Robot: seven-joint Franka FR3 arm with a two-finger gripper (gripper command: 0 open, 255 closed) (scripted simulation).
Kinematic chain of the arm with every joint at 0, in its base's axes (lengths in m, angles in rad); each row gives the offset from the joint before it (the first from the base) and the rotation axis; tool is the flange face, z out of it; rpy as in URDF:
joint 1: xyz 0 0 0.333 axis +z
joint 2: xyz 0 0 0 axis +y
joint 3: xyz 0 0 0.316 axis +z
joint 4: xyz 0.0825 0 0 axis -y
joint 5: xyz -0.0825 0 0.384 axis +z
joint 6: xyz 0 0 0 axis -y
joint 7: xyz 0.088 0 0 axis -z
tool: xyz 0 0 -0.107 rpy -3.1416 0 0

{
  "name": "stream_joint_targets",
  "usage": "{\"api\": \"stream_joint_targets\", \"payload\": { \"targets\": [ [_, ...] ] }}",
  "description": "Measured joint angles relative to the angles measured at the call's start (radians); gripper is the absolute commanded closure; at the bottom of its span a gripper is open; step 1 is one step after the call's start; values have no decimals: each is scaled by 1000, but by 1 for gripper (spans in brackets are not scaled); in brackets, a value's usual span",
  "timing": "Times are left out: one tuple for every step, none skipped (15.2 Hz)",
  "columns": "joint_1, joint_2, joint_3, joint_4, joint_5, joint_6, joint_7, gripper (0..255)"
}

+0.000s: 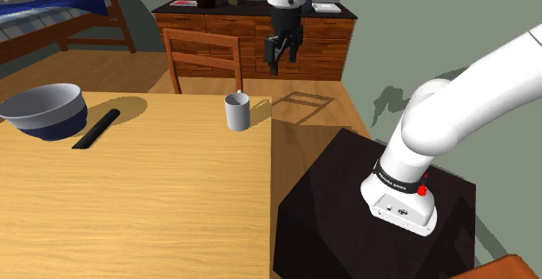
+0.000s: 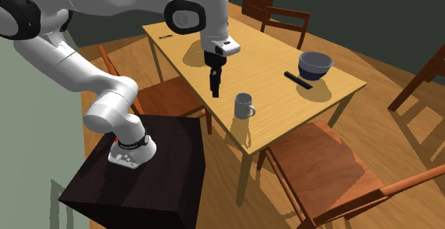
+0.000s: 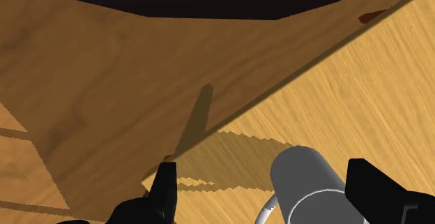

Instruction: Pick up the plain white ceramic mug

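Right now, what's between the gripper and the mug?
Nothing. In the second exterior view the gripper hangs higher than the mug, with just air and bare table between them.

Shoulder view: placed beside and a little behind the stand (image 1: 330, 190), looking down across the bench (image 1: 130, 199) toward a dresser (image 1: 226, 25). Second exterior view: raised, off to the stand's side, facing down on arm (image 2: 71, 56) and bench. Wrist view: close above the bench corner, aimed down past the tool (image 3: 262, 181). Shared by all: mug (image 1: 237, 110), bench edge.
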Motion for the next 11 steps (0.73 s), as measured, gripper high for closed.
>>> {"api": "stream_joint_targets", "payload": {
  "targets": [
    [1, 34, 12, 11, 3, 27, 15, 0],
    [3, 56, 22, 6, 6, 57, 29, 0],
    [6, 87, 36, 14, 9, 84, 48, 0],
    [9, 117, 52, 20, 12, 111, 69, 0],
    [11, 155, 68, 32, 12, 140, 90, 0],
    [13, 178, 79, 37, 12, 161, 106, 0],
    [15, 215, 93, 52, 10, 186, 127, 0],
    [15, 248, 104, 68, 5, 207, 144, 0],
    [12, 281, 109, 86, -1, 226, 154, 0],
    [14, 315, 122, 92, -7, 255, 175, 0],
    [15, 338, 129, 102, -13, 272, 189, 0]
  ]
}}
